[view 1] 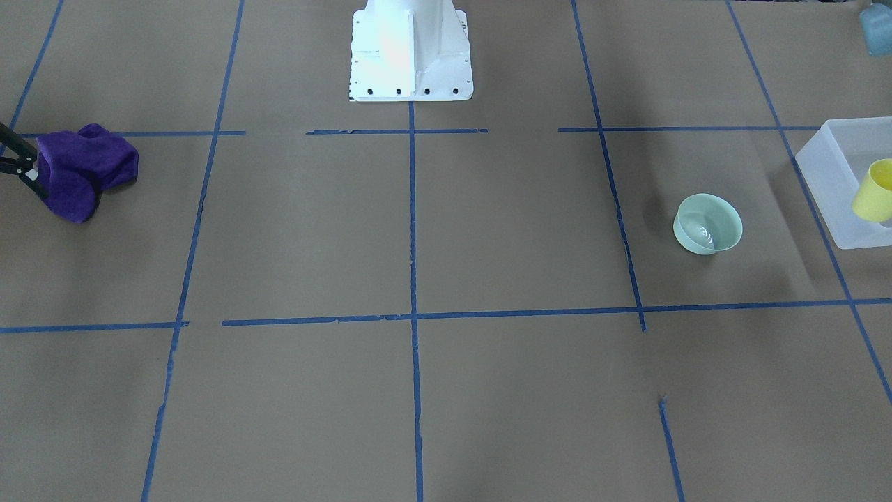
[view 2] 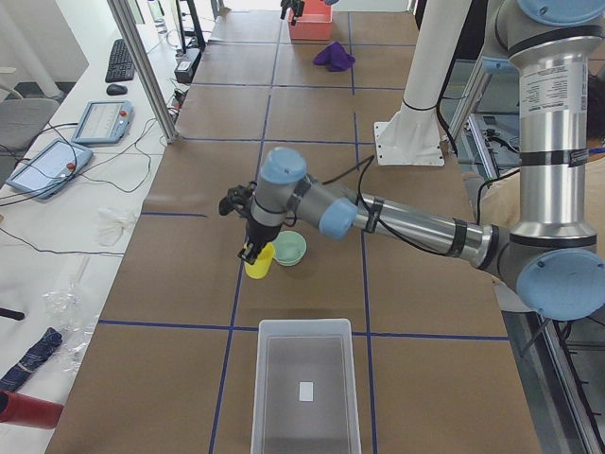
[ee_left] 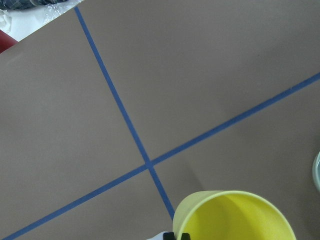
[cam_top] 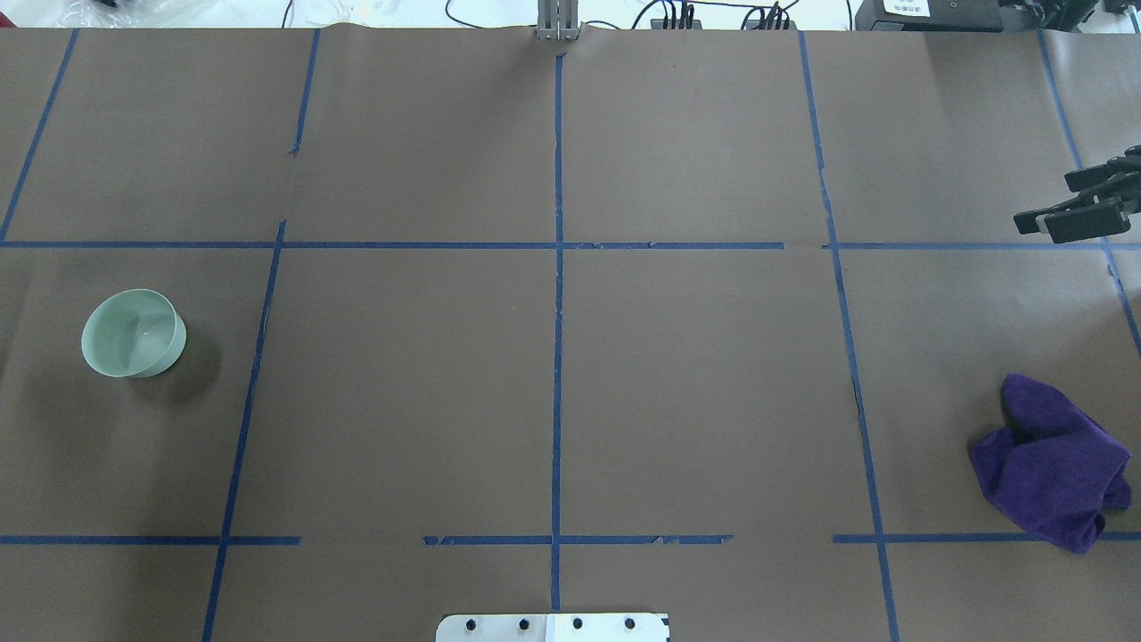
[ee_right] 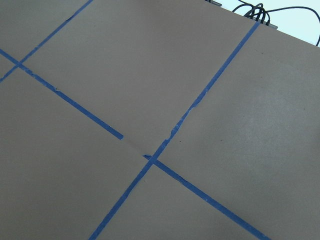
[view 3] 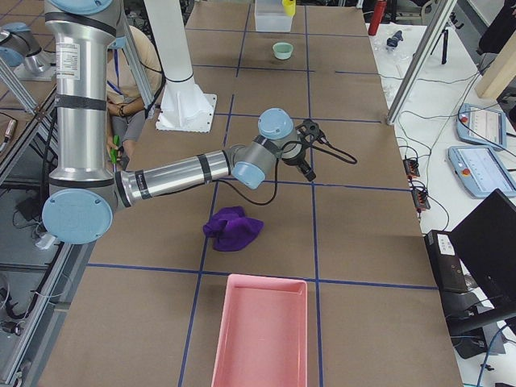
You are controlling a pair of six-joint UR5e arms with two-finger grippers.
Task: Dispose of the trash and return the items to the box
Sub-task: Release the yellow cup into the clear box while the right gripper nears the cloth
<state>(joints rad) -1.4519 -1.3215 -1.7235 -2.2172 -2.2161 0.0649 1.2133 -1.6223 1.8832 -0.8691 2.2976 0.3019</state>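
Left gripper (view 2: 250, 253) is pinched on the rim of the small bright yellow tapered plastic cup (view 2: 258, 261), going by the left side view, with the cup hanging upright just beside the pale green round bowl (view 2: 289, 248). The big frosted translucent plastic box (view 2: 305, 386) sits nearer the camera, past a blue tape line, with plenty of bare brown paper between them.

Front-facing view: the yellow cup (view 1: 874, 190) shows at the edge, in front of the box (view 1: 829, 174), so I can't tell from here whether it's over the opening. The crumpled purple cloth (view 1: 82, 169) lies well apart at the other end.

Overhead: the right gripper (cam_top: 1070, 221) pokes in at the edge, fingers wide apart with nothing between them. The green bowl (cam_top: 134, 333) sits alone, lots of room around it.

Left wrist cam: the cup's (ee_left: 234, 216) open mouth faces up, with tape lines on the table below.

I'd say carry it level, clear the box wall with height to spare, and let go low over the middle so it doesn't tip.
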